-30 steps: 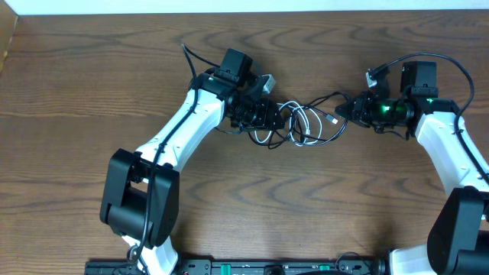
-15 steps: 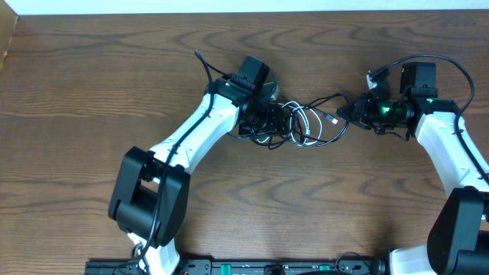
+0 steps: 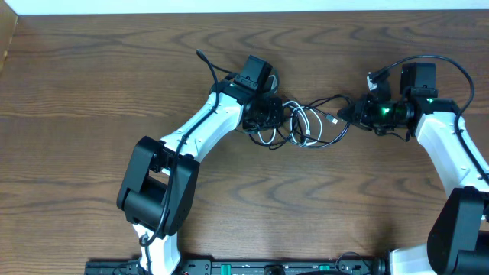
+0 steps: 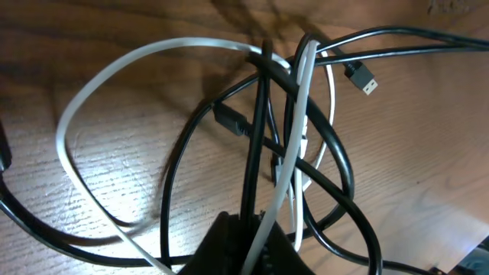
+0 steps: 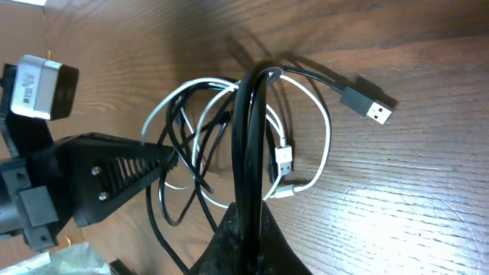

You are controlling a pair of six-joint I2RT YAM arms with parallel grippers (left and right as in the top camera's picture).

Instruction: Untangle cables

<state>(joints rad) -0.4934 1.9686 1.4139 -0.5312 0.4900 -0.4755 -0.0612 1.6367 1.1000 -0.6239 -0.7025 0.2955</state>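
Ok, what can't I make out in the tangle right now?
Whether the left gripper has a grip: the left wrist view cuts its fingers at the bottom edge, and overhead the arm hides them.
How the cables cross: too small overhead, overlapping in both wrist views.
Where the ends go: a few plugs show clearly; other runs leave the frame or pass under loops.

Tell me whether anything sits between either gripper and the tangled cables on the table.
Nothing visible does. The left gripper is at the left side of the cables, with black and white strands running into it, and the right gripper holds black strands on the right side.
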